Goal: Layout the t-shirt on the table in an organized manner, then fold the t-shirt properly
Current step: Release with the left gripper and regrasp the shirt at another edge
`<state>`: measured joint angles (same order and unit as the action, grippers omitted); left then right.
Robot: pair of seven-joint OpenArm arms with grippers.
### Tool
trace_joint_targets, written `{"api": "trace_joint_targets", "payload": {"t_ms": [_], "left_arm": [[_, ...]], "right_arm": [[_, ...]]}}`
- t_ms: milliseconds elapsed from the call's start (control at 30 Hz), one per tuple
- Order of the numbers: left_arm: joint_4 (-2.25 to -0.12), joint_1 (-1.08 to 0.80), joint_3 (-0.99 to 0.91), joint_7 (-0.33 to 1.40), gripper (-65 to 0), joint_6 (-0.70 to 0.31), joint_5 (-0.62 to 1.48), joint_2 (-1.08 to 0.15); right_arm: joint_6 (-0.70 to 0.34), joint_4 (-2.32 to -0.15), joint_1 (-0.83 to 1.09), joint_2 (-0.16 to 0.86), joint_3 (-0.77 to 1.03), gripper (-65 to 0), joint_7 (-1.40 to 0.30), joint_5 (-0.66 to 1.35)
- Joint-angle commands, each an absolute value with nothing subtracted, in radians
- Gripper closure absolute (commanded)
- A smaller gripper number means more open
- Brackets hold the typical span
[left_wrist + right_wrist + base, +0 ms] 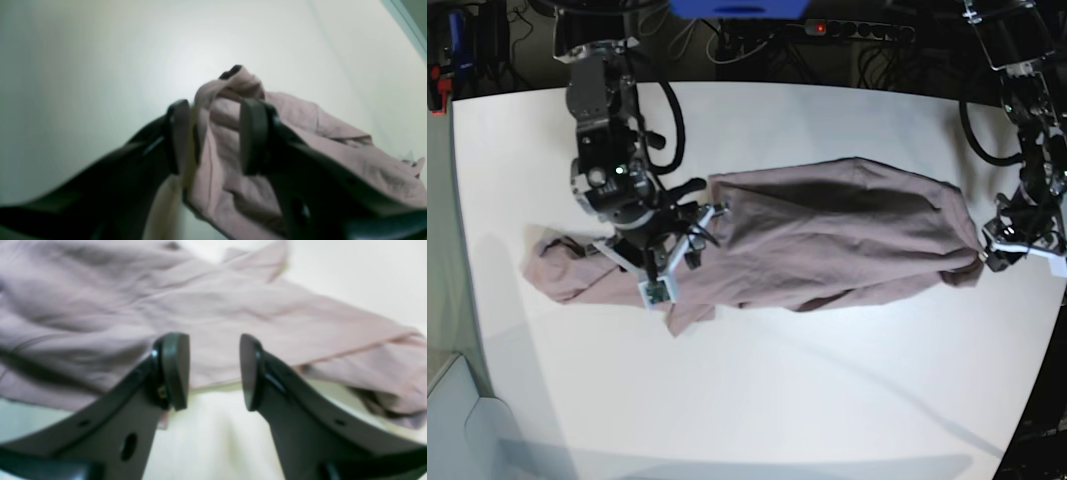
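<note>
Now, my readout:
t-shirt [827,235]: soft wrinkled mauve cotton, stretched long on glossy white tabletop [827,400].
left fingers [253,133]: parted, empty.
right fingers [175,370]: parted, empty.

Base view looks steeply down on your whole tabletop [827,400] from high up. Each wrist view sits close behind its own jaws, facing past them. All three share the shirt [827,240] [227,160] [200,306]; both wrist views are blurry.

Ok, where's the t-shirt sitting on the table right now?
In the base view the t-shirt stretches across the table's middle, between the right gripper and left gripper.
</note>
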<state>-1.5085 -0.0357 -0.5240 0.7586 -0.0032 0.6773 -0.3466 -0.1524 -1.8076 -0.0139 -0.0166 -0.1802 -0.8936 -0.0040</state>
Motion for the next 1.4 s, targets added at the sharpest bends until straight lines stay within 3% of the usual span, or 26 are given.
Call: {"api": "trace_joint_targets", "payload": {"t_ms": [0, 167, 300, 400, 500, 733, 967, 1067, 1367], "left_arm": [[-1.543, -0.038, -0.541, 0.739, -24.9, -0.005, 0.691, -0.366], [-1.692, -0.102, -0.604, 0.799, -24.8, -0.005, 0.750, -0.352], [-1.810, -0.177, -0.593, 0.832, -23.8, -0.005, 0.816, -0.269], [-1.834, -0.228, -0.501, 0.832, -14.5, -0.005, 0.812, -0.199], [-1.831, -0.266, -0.395, 0.822, 0.0, -0.005, 0.806, -0.157], [-1.736, -0.251, -0.220, 0.819, -0.2, -0.005, 0.611, -0.070], [-1.593, -0.189, -0.183, 0.816, -0.2, -0.005, 0.524, -0.021], [-1.564, -0.185, -0.186, 0.806, -0.2, -0.005, 0.518, -0.033], [-1.598, -0.311, -0.229, 0.805, -0.2, -0.005, 0.542, -0.219]], "right_arm": [[-0.145, -1.837, -0.031, -0.022, -0.159, -27.4, -0.869, -0.001], [-0.147, -1.856, -0.005, -0.001, -0.084, -27.9, -0.868, 0.001], [-0.148, -1.856, 0.022, 0.007, -0.064, -27.8, -0.863, 0.002], [-0.148, -1.857, 0.035, 0.007, -0.042, -27.7, -0.858, 0.002], [-0.148, -1.857, 0.053, 0.007, -0.016, -27.7, -0.860, 0.004], [-0.150, -1.857, 0.088, 0.007, 0.004, -27.7, -0.858, 0.004], [-0.150, -1.857, 0.119, 0.007, 0.004, -27.7, -0.858, 0.005], [-0.150, -1.857, 0.120, 0.018, 0.010, -27.7, -0.858, 0.005], [-0.150, -1.859, 0.110, 0.027, 0.091, -27.7, -0.858, 0.005]]}}
